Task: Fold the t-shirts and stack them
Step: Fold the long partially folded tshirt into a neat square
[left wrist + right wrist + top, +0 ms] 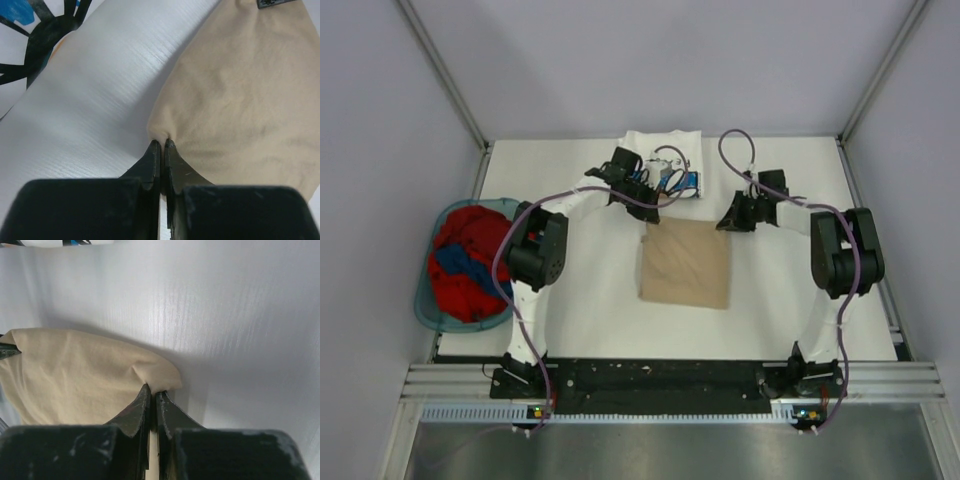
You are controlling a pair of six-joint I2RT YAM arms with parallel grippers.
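The tan t-shirt lies folded in a rectangle at the table's middle. My left gripper is shut on its far left corner, seen in the left wrist view pinching the tan cloth. My right gripper is shut on its far right corner, seen in the right wrist view with the tan cloth. The white t-shirt with blue print lies folded at the table's far edge. Red and blue t-shirts lie heaped in the basket.
A teal plastic basket stands at the table's left edge. Grey walls with metal posts close in the back and sides. The arm bases sit on a black rail at the near edge. The white t-shirt's print shows in the left wrist view.
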